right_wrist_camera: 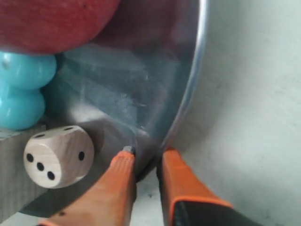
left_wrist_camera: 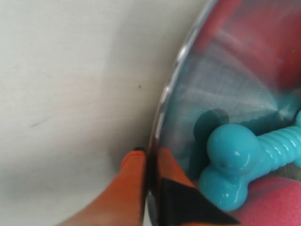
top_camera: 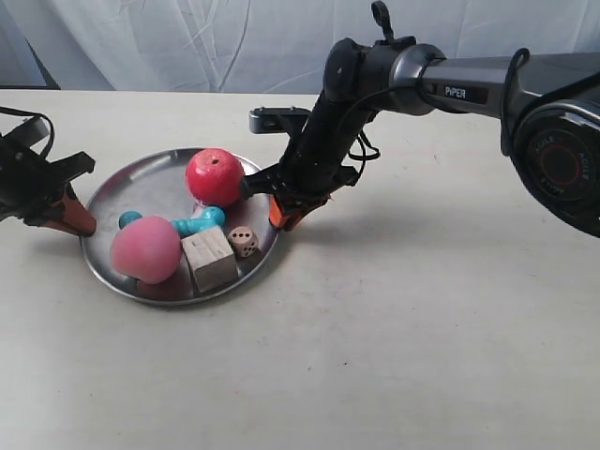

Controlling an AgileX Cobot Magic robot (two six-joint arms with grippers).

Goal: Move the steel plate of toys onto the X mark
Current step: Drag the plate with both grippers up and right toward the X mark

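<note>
Exterior view: left fingers [left_wrist_camera: 134, 188] and right fingers [right_wrist_camera: 120, 188] both pinch the steel plate [top_camera: 150, 186].

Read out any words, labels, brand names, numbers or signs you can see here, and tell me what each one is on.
"PiPER": white letters on a dark label on the arm at the exterior view's right.
Die in the plate: dots only, one face showing three; no numerals.
Red ring marking on the big round joint: too blurred to read.
Nothing else can be read.
</note>
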